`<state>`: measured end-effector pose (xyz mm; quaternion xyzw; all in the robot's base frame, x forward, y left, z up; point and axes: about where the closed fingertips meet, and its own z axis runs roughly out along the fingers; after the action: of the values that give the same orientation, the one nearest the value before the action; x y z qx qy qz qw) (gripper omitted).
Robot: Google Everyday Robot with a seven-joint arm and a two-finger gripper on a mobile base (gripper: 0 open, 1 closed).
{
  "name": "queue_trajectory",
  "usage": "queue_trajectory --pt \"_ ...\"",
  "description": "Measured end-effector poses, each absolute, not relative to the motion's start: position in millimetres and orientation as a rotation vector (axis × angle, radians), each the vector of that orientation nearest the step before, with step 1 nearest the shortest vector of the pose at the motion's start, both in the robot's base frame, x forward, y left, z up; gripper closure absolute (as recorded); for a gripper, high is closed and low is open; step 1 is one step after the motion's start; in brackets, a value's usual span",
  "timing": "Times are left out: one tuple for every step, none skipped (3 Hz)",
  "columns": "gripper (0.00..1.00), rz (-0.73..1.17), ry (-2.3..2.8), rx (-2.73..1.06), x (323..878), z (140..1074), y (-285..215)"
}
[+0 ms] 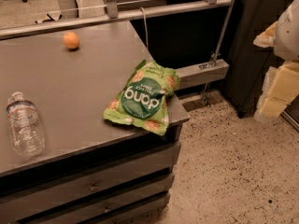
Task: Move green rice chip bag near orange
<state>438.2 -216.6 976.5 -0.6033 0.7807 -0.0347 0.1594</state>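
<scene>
White "dang" — seen upside down — sits on the dark circle of the green rice chip bag (144,100); its smaller print is unreadable. The gripper (274,99) hangs well right of the bag.

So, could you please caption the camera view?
The green rice chip bag sits at the table corner, far from the orange; water bottle lies left; gripper off-table, far right.
</scene>
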Motion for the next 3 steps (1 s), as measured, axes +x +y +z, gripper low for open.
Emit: queue_trajectory --pt "0.00 -0.099 2.231 -1.724 438.2 976.5 -216.6" --pt "0.00 -0.024 2.146 -1.722 456.1 968.1 -194.2" --pt "0.00 0.084 1.980 -1.753 488.3 952.7 -149.6"
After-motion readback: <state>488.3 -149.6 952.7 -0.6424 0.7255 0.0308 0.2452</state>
